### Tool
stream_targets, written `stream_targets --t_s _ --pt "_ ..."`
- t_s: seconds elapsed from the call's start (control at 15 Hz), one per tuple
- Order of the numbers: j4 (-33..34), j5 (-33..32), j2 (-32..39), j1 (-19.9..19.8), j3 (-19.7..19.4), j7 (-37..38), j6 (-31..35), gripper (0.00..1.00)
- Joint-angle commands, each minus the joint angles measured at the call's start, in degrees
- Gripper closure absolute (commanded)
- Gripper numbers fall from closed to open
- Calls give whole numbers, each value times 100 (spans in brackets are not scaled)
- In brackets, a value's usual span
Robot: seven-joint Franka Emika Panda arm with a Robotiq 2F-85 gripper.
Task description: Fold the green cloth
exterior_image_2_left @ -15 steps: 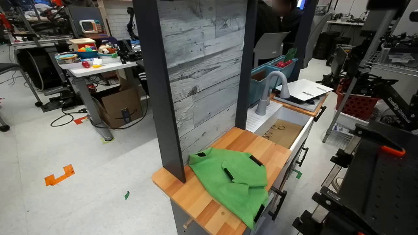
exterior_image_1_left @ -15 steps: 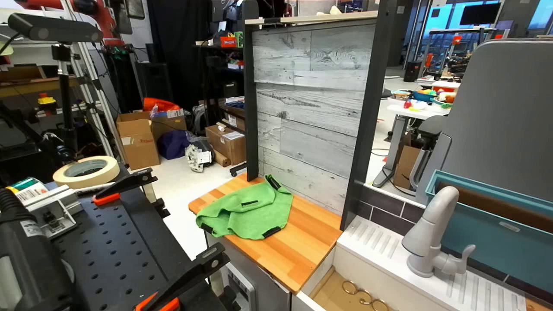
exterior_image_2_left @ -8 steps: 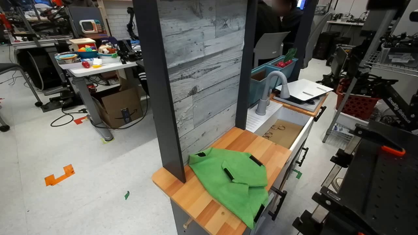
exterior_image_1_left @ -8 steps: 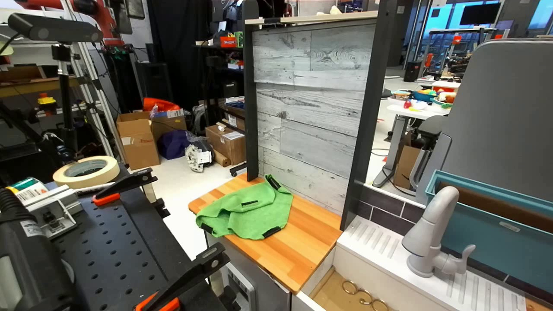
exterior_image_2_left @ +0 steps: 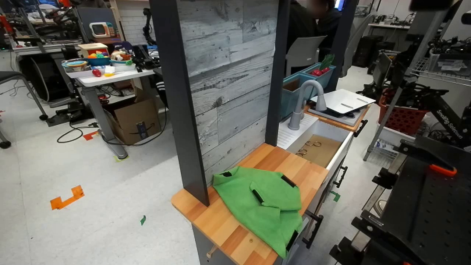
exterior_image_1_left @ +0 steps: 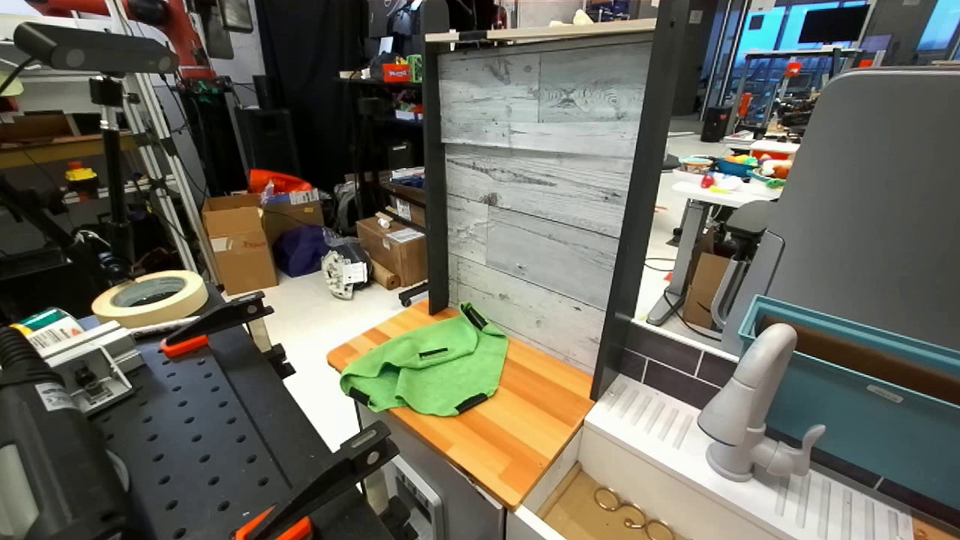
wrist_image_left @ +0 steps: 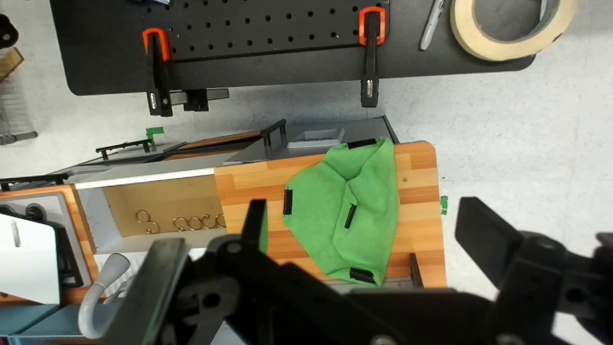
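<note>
Wrinkled lime-green fabric cloth (wrist_image_left: pixel 330 211) on striped wooden worktop (exterior_image_1_left: pixel 517 427): one flap (exterior_image_2_left: pixel 279 195) seemingly turned inward, outline ragged; neat folding likely remains. Black two-fingered hand (wrist_image_left: pixel 362 215) spread wide, gripping nothing.

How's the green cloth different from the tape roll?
The green cloth is bright green, but the tape roll is cream. The cloth is wrinkly, while the roll is a ring with a hole. The cloth lies on the wooden tabletop; the roll sits on the black bench. Both are lying down.
</note>
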Motion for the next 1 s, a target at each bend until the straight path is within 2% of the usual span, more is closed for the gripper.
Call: stream_targets --t_s 0.0,0.27,0.53,0.73,0.87,0.93 --pt "-146 -654 106 -62 -146 490 706 0" --pt "-359 -1361 692 -398 -391 1167 1356 0" --pt "-286 -2012 1844 -655 -912 2047 1973 0" --pt "77 -2457 2922 -575 -1500 2575 2137 0" --pt "407 -2296 3566 -441 -1834 2538 2146 0" --pt "-71 -2185 2885 -329 -1846 2320 2122 0"
